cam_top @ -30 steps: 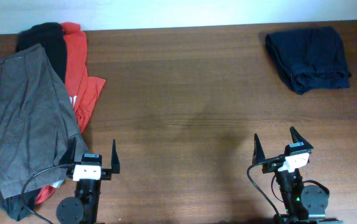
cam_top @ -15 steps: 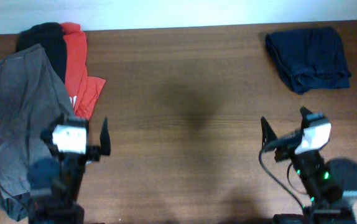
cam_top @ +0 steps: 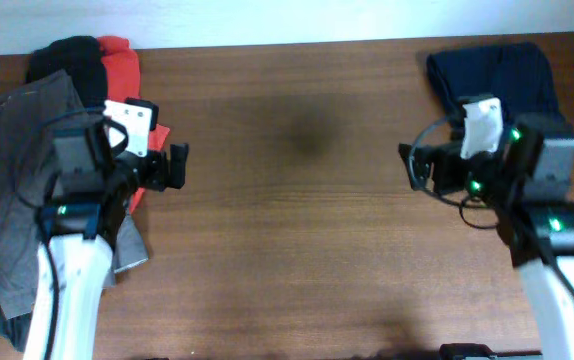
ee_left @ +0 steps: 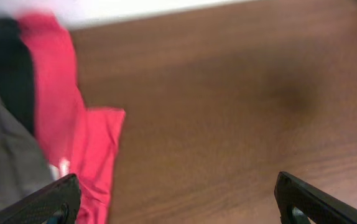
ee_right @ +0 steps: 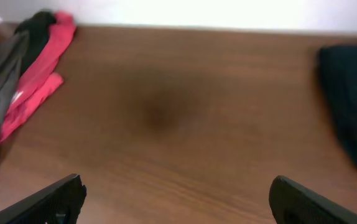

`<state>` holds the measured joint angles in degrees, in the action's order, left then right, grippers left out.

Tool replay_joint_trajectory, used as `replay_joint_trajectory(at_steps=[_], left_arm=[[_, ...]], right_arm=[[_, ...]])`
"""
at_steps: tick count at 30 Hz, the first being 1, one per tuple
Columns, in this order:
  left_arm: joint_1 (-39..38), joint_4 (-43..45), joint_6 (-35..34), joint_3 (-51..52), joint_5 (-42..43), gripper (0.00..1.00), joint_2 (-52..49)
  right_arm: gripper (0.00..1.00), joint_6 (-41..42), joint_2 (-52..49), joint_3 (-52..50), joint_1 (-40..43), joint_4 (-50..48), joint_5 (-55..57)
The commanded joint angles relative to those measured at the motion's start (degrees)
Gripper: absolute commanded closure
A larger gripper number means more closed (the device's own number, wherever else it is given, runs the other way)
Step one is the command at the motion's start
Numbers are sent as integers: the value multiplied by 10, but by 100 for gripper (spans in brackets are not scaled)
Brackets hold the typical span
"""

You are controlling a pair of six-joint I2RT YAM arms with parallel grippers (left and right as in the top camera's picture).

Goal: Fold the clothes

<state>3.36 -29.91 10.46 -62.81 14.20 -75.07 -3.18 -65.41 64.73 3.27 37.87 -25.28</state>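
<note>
Reaching for the garment looks the step in hand: left end effector (ee_left: 175, 193) and right end effector (ee_right: 175, 186) both hang with fingers apart, empty. Grey-olive shorts (cam_top: 22, 170) lie crumpled at the table's (cam_top: 297, 220) left edge, overlapping the red shirt (cam_top: 122, 75); next, the left must grip a free hem

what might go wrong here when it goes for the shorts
The grey shorts overlap the red shirt, so the open left gripper may pinch both layers. The right gripper, also open, hangs near the navy garment, far from the shorts, so a two-handed fold needs a long reach across.
</note>
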Motion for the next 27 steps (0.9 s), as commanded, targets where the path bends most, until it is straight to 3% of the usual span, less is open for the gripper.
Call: replay_joint_trajectory(at_steps=[1, 5, 10, 15, 21, 27], left_arm=[[3, -9, -1, -9, 3, 1, -55], [4, -31, -14, -9, -90, 5, -111], [42, -85, -154, -9, -247, 5, -153], [92, -120, -174, -9, -247, 11, -153], [128, -160, -173, -9, -248, 37, -153], [129, -180, -175, 4, -284, 46, -154]], right_arm=[[1, 3, -43, 11, -3, 4, -102], [1, 3, -90, 11, -3, 1, -135], [1, 3, -145, 11, -3, 1, -135], [1, 2, -164, 11, -3, -1, -135], [0, 3, -174, 11, -3, -11, -135], [0, 3, -175, 11, -3, -12, -133]])
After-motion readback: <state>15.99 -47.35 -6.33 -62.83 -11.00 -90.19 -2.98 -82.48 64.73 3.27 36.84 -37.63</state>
